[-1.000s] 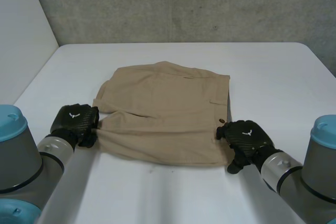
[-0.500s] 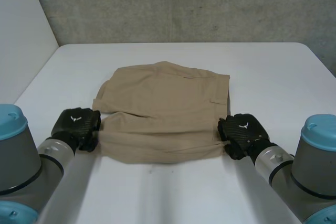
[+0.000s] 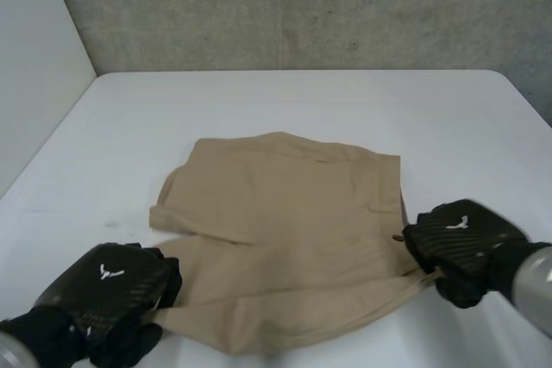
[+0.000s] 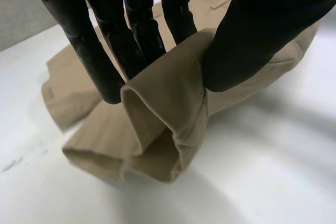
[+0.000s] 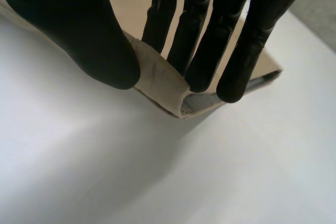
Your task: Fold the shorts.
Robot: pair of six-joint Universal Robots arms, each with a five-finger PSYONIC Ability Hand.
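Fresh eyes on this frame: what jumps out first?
The tan shorts lie spread in the middle of the white table. The left hand pinches their near left corner between thumb and fingers, and the right hand pinches the near right corner the same way.

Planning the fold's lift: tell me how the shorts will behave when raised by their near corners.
Likely floppy: the shorts bunch into soft folds where the left hand pinches them. They would probably sag between the hands, as the right hand pinches just one corner.
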